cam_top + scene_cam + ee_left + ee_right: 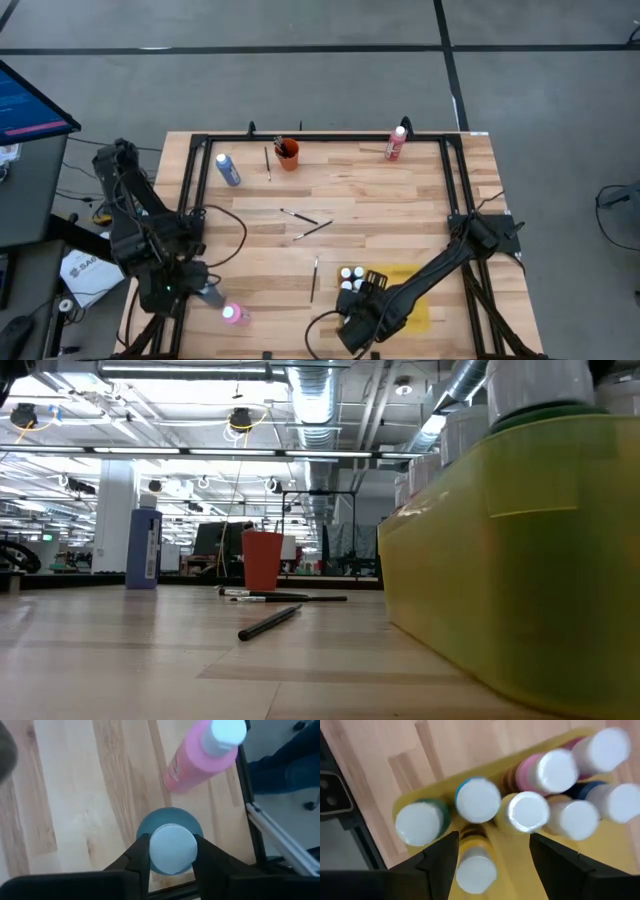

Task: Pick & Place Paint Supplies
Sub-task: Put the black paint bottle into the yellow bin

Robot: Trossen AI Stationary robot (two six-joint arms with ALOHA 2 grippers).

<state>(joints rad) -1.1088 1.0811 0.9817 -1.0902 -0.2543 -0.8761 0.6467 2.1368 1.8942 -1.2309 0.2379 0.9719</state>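
A blue paint bottle [170, 822] with a white cap stands near the table's front left corner, and my left gripper [171, 855] is shut on it from above. A pink bottle [200, 757] stands upright just beside it [234, 314]. My right gripper [492, 852] hangs open over the yellow tray [418, 305], which holds several white-capped bottles [530, 812]. A yellow bottle [476, 869] stands between its fingers, clear of both. A dark paintbrush [314, 278] lies flat on the table left of the tray. My left gripper pinches the blue bottle's white cap [172, 845] between its two fingers, one on each side. The fingers come from above, slanting down. The bottle is upright; its base is hidden below it, so whether it rests on the table I cannot tell.
At the far edge stand another blue bottle [228, 170], an orange cup [288, 154] with brushes in it, and a red bottle [396, 143]. Loose brushes lie beside the cup [268, 162] and mid-table [305, 222]. A black frame [320, 137] borders the table.
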